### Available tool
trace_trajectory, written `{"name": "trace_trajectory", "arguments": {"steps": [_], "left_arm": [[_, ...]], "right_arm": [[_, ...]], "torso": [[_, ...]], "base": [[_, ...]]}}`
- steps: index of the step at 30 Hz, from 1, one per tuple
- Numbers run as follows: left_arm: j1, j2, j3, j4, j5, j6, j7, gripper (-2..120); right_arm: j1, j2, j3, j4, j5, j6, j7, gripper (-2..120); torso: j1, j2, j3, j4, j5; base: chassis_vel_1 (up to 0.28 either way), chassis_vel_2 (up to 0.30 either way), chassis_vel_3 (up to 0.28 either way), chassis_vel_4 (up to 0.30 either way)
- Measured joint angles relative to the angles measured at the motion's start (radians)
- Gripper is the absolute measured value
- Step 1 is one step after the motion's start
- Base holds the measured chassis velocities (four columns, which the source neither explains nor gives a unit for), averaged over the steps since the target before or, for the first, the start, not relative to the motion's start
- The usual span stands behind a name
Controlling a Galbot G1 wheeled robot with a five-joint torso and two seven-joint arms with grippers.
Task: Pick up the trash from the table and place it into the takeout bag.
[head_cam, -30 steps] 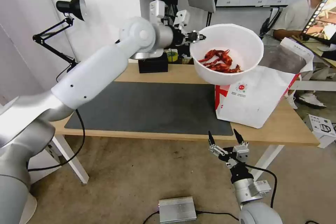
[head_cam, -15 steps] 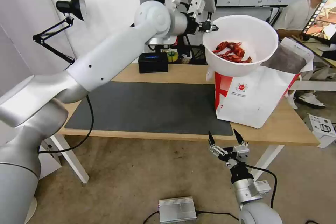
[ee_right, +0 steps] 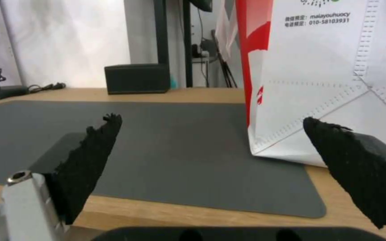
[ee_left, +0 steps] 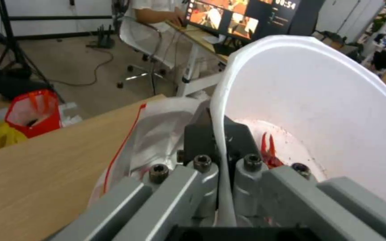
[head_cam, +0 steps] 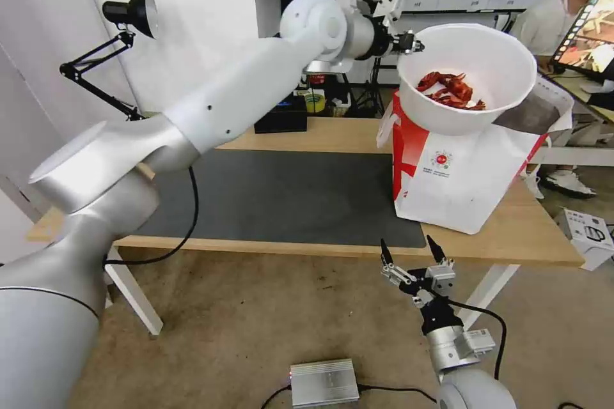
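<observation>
My left gripper (head_cam: 419,46) is shut on the rim of the white bowl (head_cam: 492,70), a piece of the trash, which holds red shells (head_cam: 451,91). The bowl hangs in the air right above the open top of the white and red takeout bag (head_cam: 460,176), which stands at the right end of the light-wood table (head_cam: 320,134). In the left wrist view the fingers (ee_left: 200,134) clamp the bowl's rim (ee_left: 222,110) from both sides, with the bag's lining (ee_left: 157,134) below. My right gripper (head_cam: 412,254) waits open below the table's front edge, its pads (ee_right: 90,154) wide apart.
A dark grey mat (head_cam: 275,195) covers the middle of the table. A black tissue box (head_cam: 281,120) stands at the back edge and a black desk lamp (head_cam: 131,13) at the far left. A silver box (head_cam: 323,382) lies on the floor.
My left arm has carried the bowl up and to the right, from the bag's left side to a spot over its opening. The right arm has not moved.
</observation>
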Motion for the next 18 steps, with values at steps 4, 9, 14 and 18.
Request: {"name": "trace_trajectory", "arguments": {"steps": [4, 9, 14, 18], "left_arm": [[-0.023, -0.056, -0.01, 0.053, 0.003, 0.0, -0.015, 0], [-0.046, -0.111, -0.018, 0.117, 0.023, 0.0, -0.015, 0], [-0.04, -0.121, -0.014, 0.146, 0.04, -0.012, 0.0, 0], [-0.024, -0.121, -0.012, 0.158, 0.049, -0.026, -0.004, 0]], "right_arm": [[0.0, 0.0, 0.0, 0.0, 0.0, 0.0, 0.0, 100], [0.0, 0.0, 0.0, 0.0, 0.0, 0.0, 0.0, 100], [0.0, 0.0, 0.0, 0.0, 0.0, 0.0, 0.0, 100], [0.0, 0.0, 0.0, 0.0, 0.0, 0.0, 0.0, 100]], "torso": [[0.0, 0.0, 0.0, -0.0003, 0.0001], [0.0, 0.0, 0.0, -0.0002, 0.0001], [0.0, 0.0, 0.0, 0.0, 0.0], [0.0, 0.0, 0.0, 0.0, -0.0001]], "base": [[0.0, 0.0, 0.0, 0.0], [0.0, 0.0, 0.0, 0.0], [0.0, 0.0, 0.0, 0.0], [0.0, 0.0, 0.0, 0.0]]}}
